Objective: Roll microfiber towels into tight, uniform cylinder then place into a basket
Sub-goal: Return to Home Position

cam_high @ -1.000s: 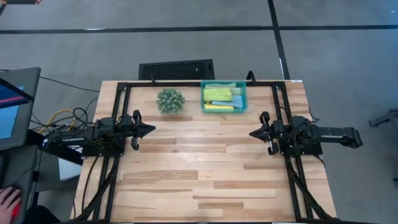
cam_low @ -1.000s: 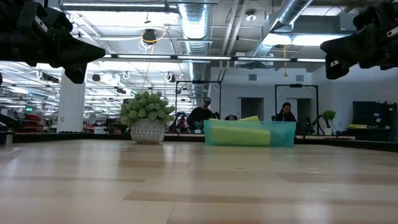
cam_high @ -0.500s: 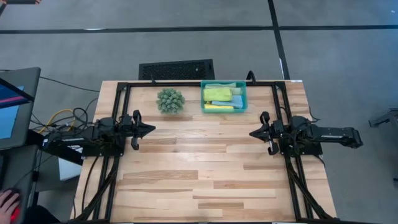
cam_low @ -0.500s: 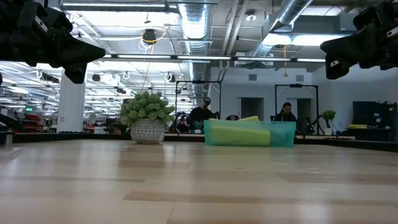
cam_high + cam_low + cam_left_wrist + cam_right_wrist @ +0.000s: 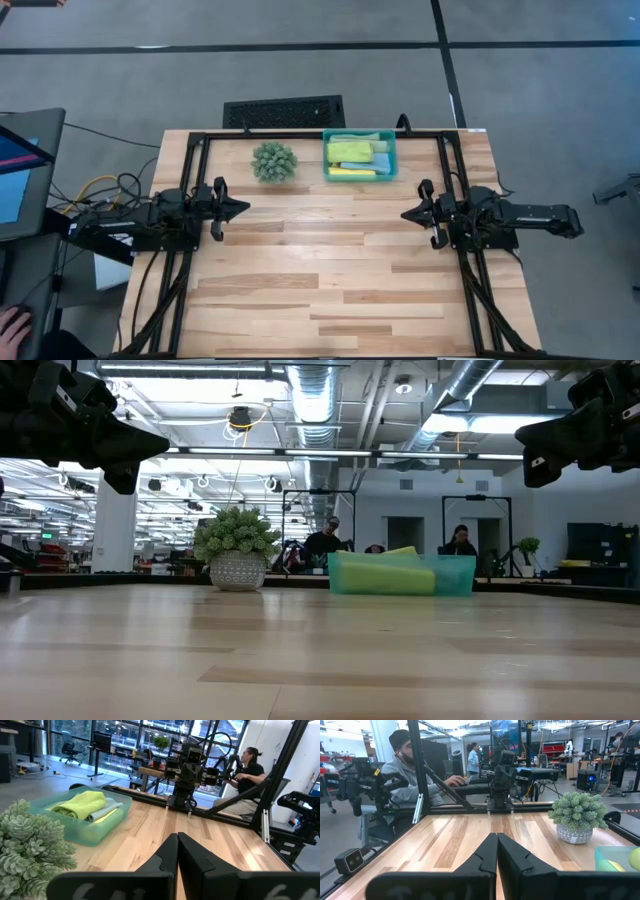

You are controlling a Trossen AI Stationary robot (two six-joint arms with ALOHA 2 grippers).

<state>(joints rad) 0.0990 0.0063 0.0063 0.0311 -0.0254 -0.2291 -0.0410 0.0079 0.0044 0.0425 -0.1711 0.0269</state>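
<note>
The teal basket [image 5: 359, 156] stands at the table's far edge, right of centre, and also shows in the low view [image 5: 401, 574] and the left wrist view [image 5: 82, 817]. Rolled microfiber towels [image 5: 352, 153] lie inside it: lime green, yellow and light blue ones show [image 5: 82, 803]. My left gripper [image 5: 245, 208] hovers shut over the table's left side, pointing level toward the right. My right gripper [image 5: 405, 214] hovers shut over the right side, pointing level toward the left. Both are well clear of the basket and hold nothing.
A spiky green plant ball in a pale pot [image 5: 273, 161] stands left of the basket. A black slotted grille [image 5: 284, 111] lies beyond the far edge. Black frame rails [image 5: 320, 134] run along the table's edges. A person sits beyond the table's left side [image 5: 415, 775].
</note>
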